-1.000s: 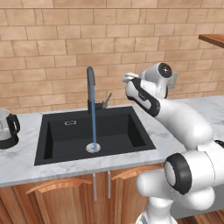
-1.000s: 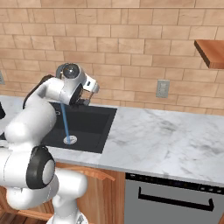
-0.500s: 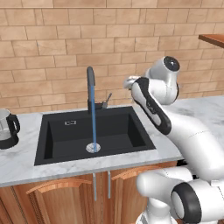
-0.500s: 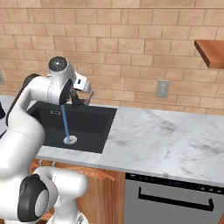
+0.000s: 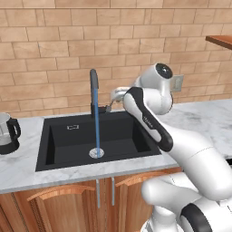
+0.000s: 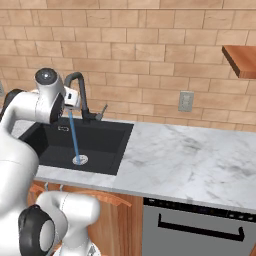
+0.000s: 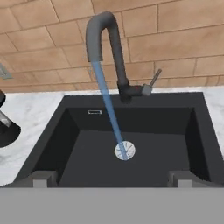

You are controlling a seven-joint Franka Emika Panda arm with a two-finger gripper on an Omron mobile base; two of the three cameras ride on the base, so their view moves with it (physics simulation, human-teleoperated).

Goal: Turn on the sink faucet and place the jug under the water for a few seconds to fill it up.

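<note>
Sink (image 5: pixel 68 145) set into the counter (image 5: pixel 27 165), faucet (image 5: pixel 94 93) at its back rim against the brick wall (image 5: pixel 54 50), lever (image 7: pixel 153 81) on the faucet's right. Water (image 5: pixel 97 131) falls from the spout onto the drain (image 5: pixel 96 153) at basin centre. Jug (image 5: pixel 7 133) stands on the counter, left of the sink; wall outlet (image 6: pixel 186 101) well right of it, dishwasher (image 6: pixel 200 230) under the counter there.

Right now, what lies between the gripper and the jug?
In the left base view, the sink faucet, the water and the sink separate the gripper from the jug.

jug (image 5: pixel 8 133) cut by left edge, sink (image 6: pixel 102 152) partly behind arm
</note>
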